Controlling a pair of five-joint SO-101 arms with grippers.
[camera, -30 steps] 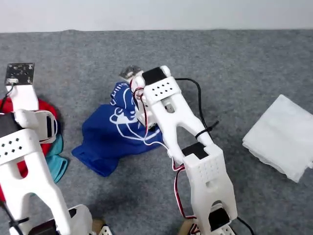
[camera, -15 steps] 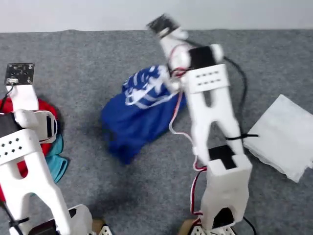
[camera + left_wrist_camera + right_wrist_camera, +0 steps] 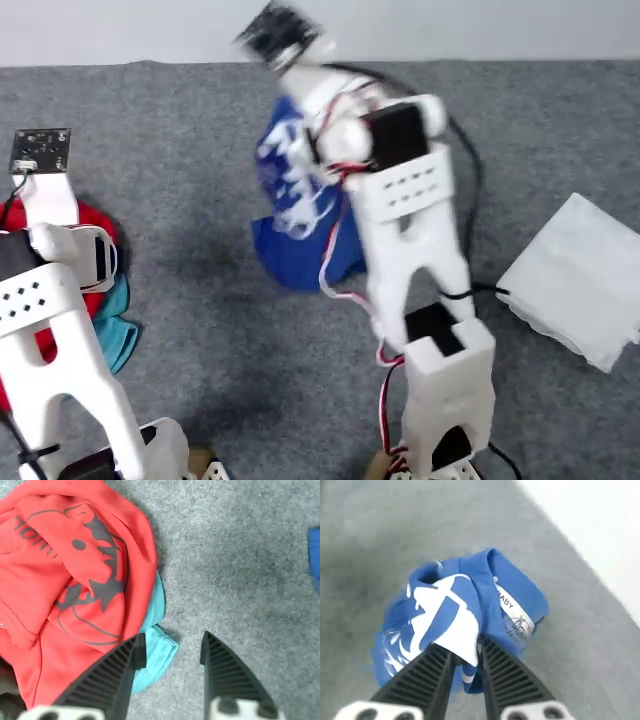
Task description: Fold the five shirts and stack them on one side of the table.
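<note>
Clamping blue shirt point(image 3: 512, 592): right pincer point(image 3: 463, 646) | left pincer point(image 3: 172, 642) apart, over teal shirt point(image 3: 159, 655)

The table point(image 3: 560, 130) is covered from edge to edge in grey, felt-like cloth. Beyond its far edge, a plain white wall point(image 3: 480, 28) is seen running across.

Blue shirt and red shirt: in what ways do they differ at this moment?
The blue shirt is pinched in the right gripper; the red shirt lies free on the table, near the open left gripper. The blue shirt bears white print, the red shirt dark print. Both are crumpled, unfolded.
</note>
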